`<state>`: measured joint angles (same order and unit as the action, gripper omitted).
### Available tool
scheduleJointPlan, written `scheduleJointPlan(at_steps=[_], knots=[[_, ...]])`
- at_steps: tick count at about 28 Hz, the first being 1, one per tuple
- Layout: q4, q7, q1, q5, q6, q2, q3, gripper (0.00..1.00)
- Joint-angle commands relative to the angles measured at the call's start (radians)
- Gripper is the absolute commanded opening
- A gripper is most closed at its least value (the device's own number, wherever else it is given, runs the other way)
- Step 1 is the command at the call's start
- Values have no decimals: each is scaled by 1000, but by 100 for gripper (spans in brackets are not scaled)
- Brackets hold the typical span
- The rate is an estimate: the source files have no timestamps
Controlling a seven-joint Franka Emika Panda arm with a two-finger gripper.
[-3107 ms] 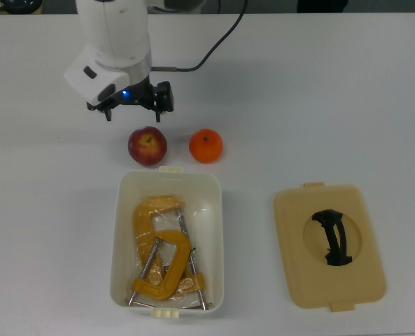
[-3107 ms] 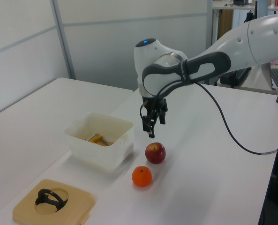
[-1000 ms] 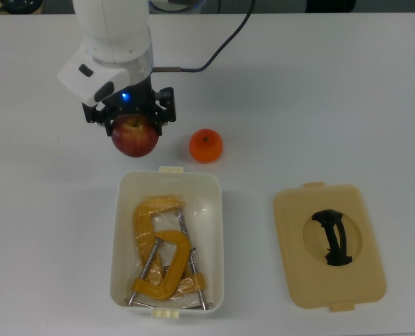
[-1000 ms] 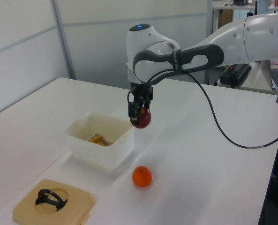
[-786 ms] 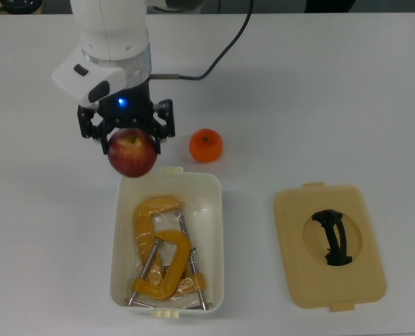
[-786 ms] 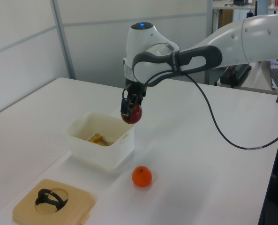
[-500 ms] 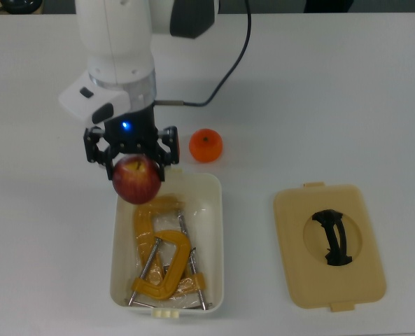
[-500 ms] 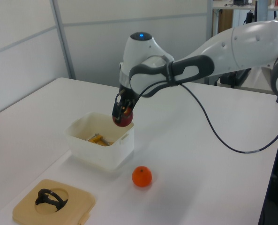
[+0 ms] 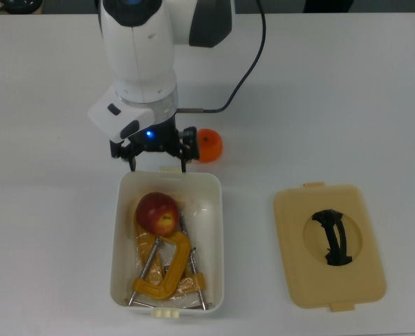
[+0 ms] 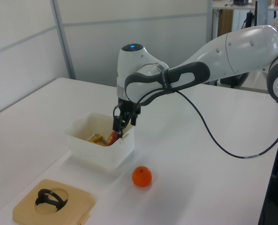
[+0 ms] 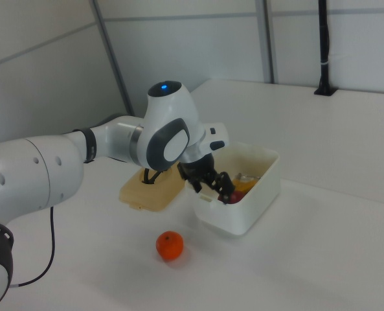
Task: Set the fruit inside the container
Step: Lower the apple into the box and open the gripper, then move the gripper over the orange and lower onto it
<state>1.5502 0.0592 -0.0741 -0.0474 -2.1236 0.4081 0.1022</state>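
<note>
The apple [image 9: 157,213], earlier gripped above the rim, now lies inside the white plastic tub [image 9: 213,231] on yellow metal clamps [image 9: 166,269]. The gripper [image 9: 157,158] hangs over the tub's edge, fingers spread, empty. The smooth orange [image 9: 210,145] sits on the counter [image 9: 333,105] just beside the tub.

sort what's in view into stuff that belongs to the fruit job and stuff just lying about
Part of the job:
- apple, now lying in the tub on the clamps
- orange, on the table just outside the tub
- white tub
- gripper, open, over the tub's rim

Just lying about:
- yellow C-clamps inside the tub
- beige lid with its black handle, at the top view's right
</note>
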Motion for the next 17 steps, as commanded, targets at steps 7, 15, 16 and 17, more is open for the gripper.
scheduleJointPlan(at_steps=[7, 15, 16, 17], knots=[[42, -130, 71, 6, 390, -58, -6, 100], [109, -137, 132, 4, 396, -54, -6, 100], [111, -137, 138, 3, 395, -49, -6, 100], [111, -137, 143, 3, 395, -43, -6, 100]])
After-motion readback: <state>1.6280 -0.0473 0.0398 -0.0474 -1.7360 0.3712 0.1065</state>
